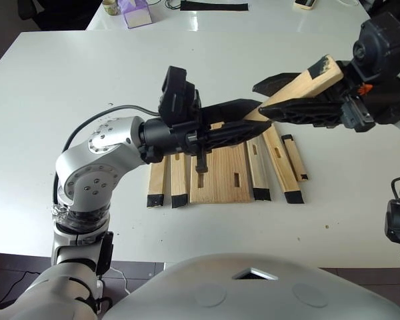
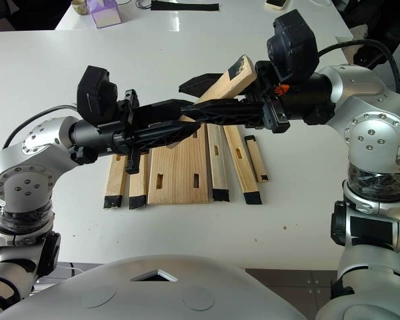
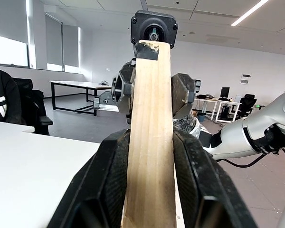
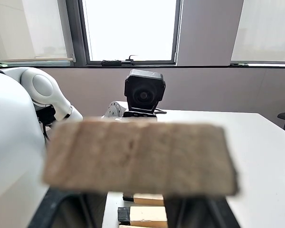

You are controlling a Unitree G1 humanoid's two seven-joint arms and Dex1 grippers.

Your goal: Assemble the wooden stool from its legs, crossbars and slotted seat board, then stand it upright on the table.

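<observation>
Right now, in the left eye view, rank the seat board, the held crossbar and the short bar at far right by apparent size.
Largest: seat board
Then: held crossbar, though lifted nearer the camera
Smallest: short bar

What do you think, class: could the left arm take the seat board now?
Probably not yet. The left jaws, like the right jaws, are shut on a crossbar held in the air. The seat board lies flat just below, so only the full grip is in the way.
</observation>
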